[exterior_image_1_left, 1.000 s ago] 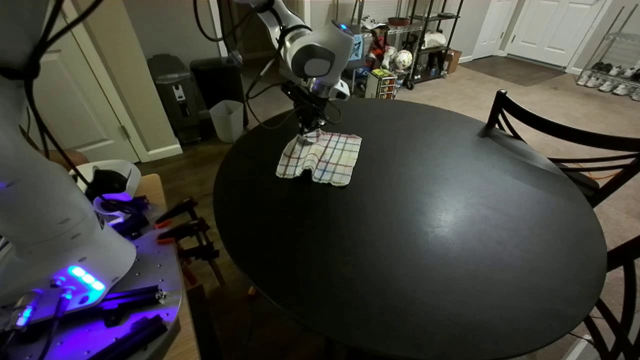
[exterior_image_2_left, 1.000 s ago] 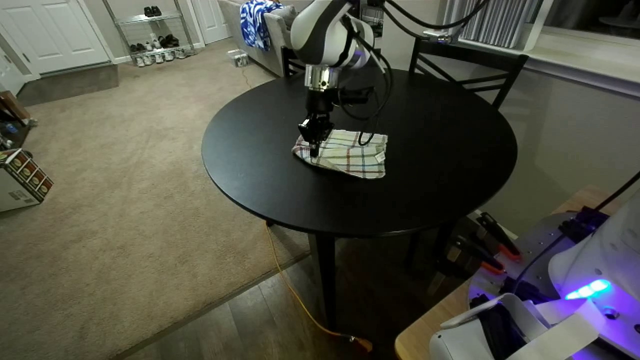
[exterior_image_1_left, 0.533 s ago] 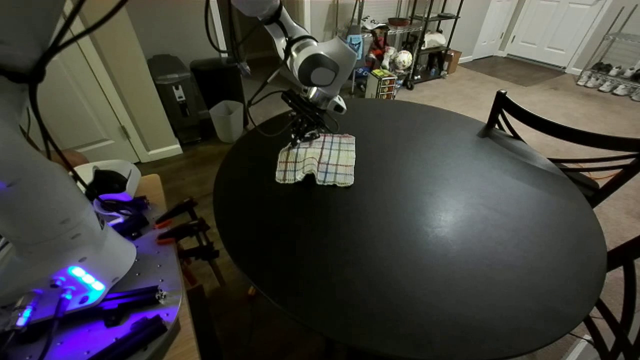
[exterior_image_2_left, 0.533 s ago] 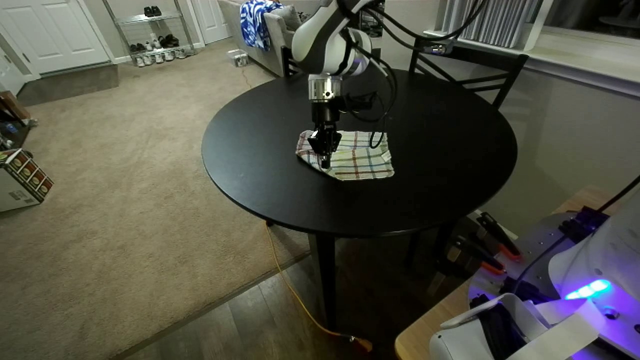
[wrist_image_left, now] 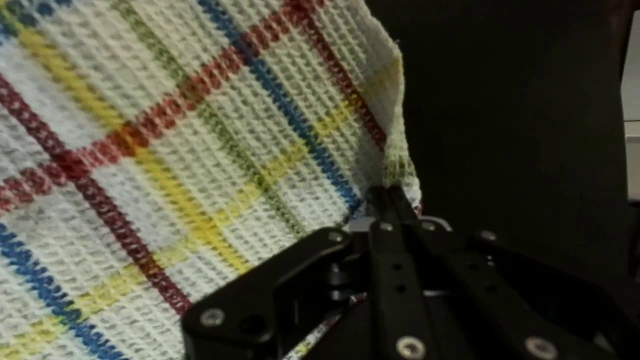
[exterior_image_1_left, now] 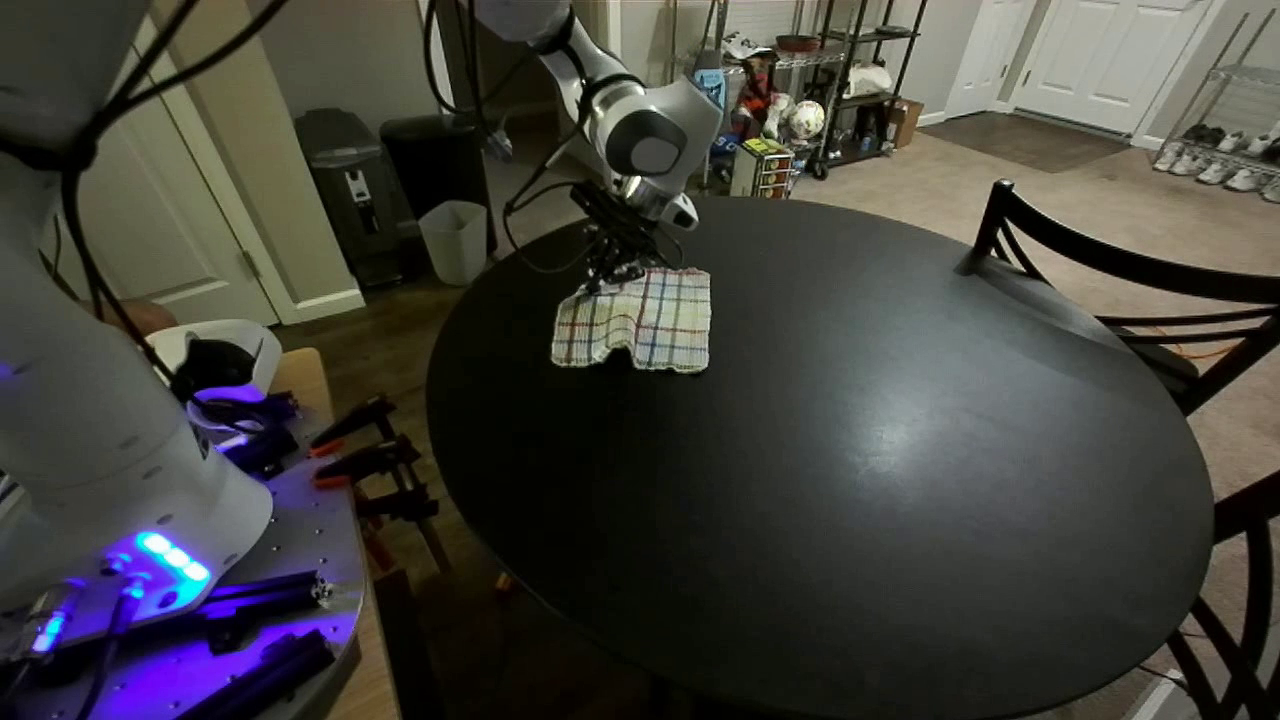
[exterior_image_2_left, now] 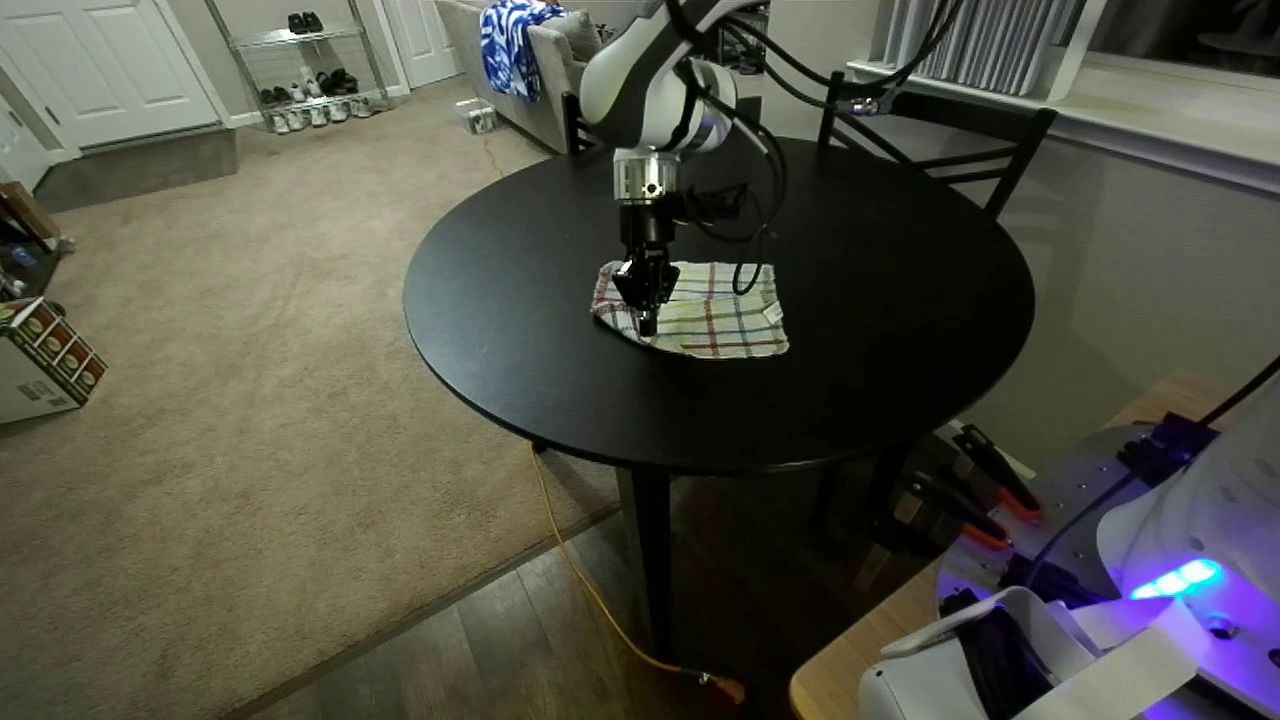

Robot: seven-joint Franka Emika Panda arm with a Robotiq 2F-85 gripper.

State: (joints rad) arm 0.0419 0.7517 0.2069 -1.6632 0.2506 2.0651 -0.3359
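In an ext. view: checked cloth (exterior_image_1_left: 670, 325) on tabletop (exterior_image_1_left: 850, 480), slightly humped. In an ext. view: end effector (exterior_image_2_left: 648, 328) low over tabletop. Wrist view: it's closed, pinching cloth's edge; move slow/low, else it'll prob. bunch.

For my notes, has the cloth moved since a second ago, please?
Yes: in an exterior view, the cloth has shifted slightly rightward, relative to the table.
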